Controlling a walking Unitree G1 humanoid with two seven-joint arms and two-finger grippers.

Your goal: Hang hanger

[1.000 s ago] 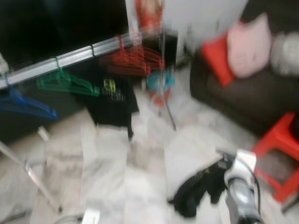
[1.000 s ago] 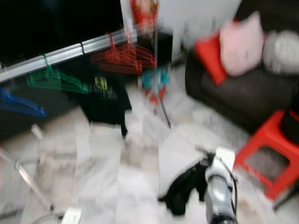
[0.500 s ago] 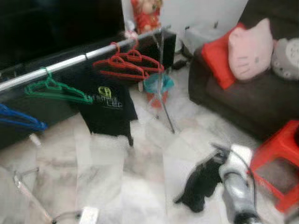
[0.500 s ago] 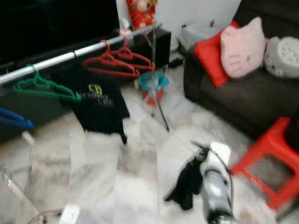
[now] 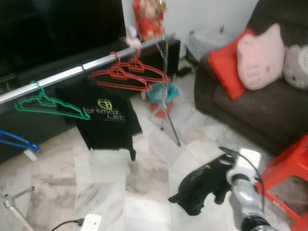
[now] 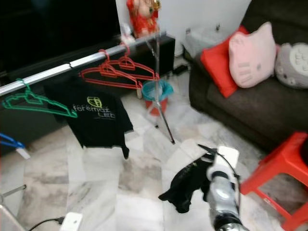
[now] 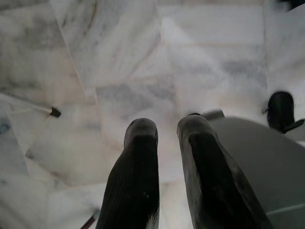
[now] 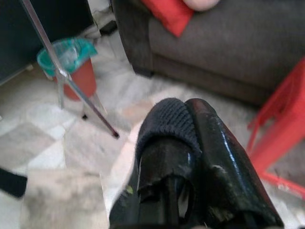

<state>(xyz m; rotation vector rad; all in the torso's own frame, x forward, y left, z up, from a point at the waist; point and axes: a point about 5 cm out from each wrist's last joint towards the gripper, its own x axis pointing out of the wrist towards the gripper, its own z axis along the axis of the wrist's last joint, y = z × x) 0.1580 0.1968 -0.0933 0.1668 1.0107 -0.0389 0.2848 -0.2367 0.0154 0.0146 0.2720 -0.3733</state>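
Right pincer (image 8: pixel 186 119) clamps black garment (image 5: pixel 199 183), drooping floorward.

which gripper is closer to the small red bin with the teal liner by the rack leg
Right. The right gripper, shut on a black garment, is raised over the marble floor a short way in front of the red bin with teal liner. The left gripper hangs low over bare floor, farther off.

The right gripper (image 8: pixel 190 112), fingers pressed together over dark fabric (image 8: pixel 167 126), points across a marble floor (image 8: pixel 57 138) toward a grey sofa (image 8: pixel 228 43), a red bin (image 8: pixel 76 67) beside a metal rack leg (image 8: pixel 71 76), and a red stool (image 8: pixel 281 124).
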